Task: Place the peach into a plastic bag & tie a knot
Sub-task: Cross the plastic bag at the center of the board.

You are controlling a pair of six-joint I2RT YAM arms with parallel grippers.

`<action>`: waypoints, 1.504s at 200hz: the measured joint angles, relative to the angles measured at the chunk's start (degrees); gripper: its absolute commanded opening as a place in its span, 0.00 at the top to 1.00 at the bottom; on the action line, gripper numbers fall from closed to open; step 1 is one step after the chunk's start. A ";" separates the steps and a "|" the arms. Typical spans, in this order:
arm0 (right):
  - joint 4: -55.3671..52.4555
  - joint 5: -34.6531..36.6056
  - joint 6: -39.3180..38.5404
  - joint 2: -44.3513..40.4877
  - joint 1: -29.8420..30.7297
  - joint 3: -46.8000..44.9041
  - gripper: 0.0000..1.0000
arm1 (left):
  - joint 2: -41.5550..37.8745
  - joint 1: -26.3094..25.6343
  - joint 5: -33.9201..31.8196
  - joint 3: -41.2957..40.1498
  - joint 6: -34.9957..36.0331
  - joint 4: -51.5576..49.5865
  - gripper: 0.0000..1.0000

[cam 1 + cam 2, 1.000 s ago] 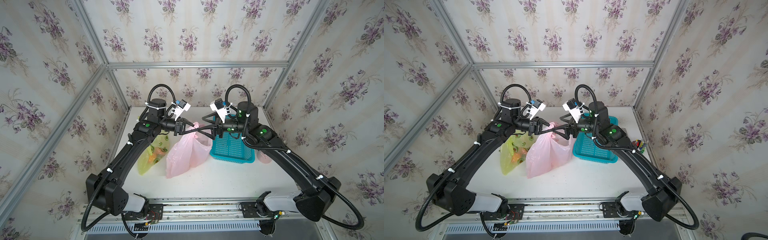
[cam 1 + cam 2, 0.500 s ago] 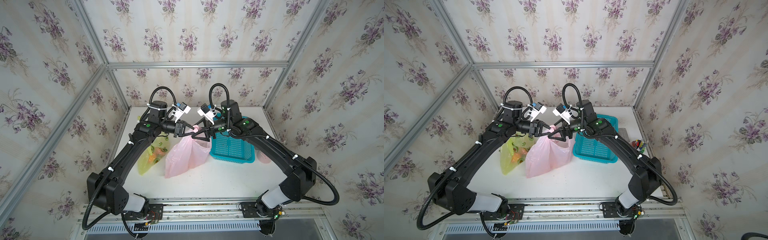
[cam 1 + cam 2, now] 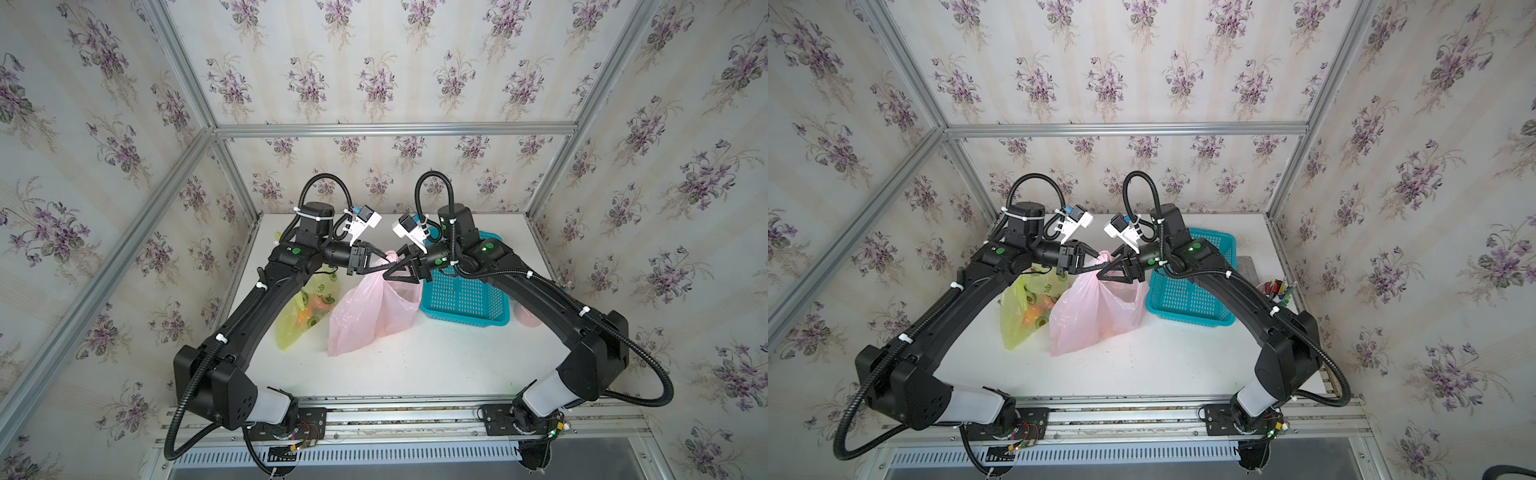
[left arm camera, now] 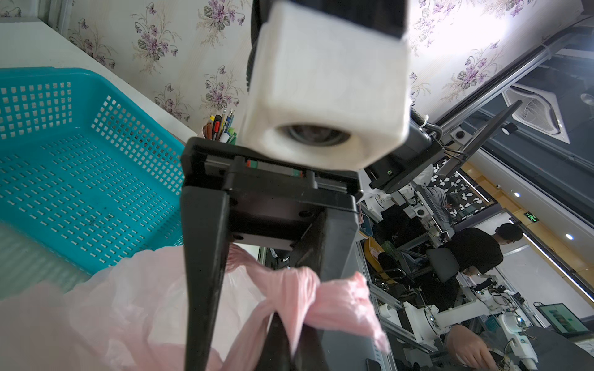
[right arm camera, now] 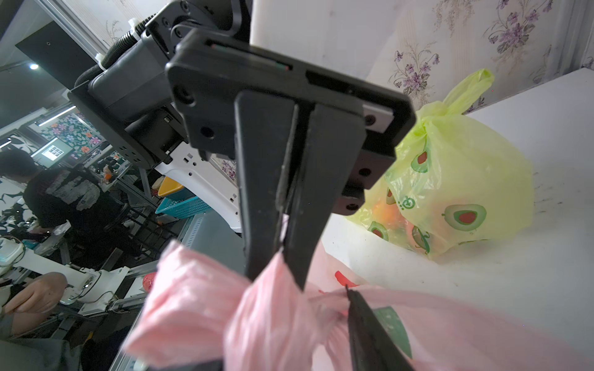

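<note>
Wrapping up, seemingly: peach presumably tucked inside the pink bag (image 3: 1096,320) mid-tabletop, knot (image 4: 299,289) looks formed. A handle (image 5: 276,266) is clamped by the closed left jaws; right jaws are spread apart at the knot. Tightening remains.

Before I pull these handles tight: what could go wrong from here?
The right gripper is open around the pink bag's twisted handle; closing may catch only part and slip.
The left gripper pinches thin plastic; a hard pull might tear it.
The yellow bag and basket sit close; a tug could drag the pink bag into them.
</note>
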 measured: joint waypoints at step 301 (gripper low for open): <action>8.11 10.93 6.60 -4.02 0.00 -5.62 1.00 | -8.02 0.46 -19.89 -3.89 2.29 -6.60 0.42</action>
